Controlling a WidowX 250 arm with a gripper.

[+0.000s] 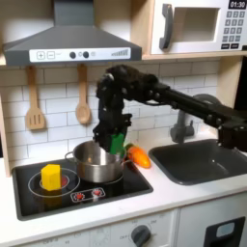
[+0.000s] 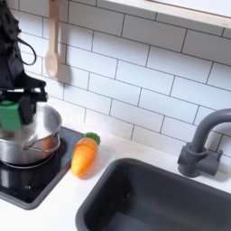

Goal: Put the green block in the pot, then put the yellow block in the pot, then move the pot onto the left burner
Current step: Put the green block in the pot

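- The gripper hangs above the pot's far right rim in the first exterior view, with its fingers closed on the green block; in the second exterior view the same gripper grips the green block just over the pot's open mouth.
- The green block is clear of the pot, held in the air, not resting on anything.
- The pot stands on the right part of the black stovetop in the first exterior view; the second exterior view shows the pot at its left edge.
- The yellow block sits on the left burner in the first exterior view, well apart from the pot.
- A toy carrot lies on the counter between the stovetop and the sink in the second exterior view.
- Two wooden utensils hang on the tiled wall.
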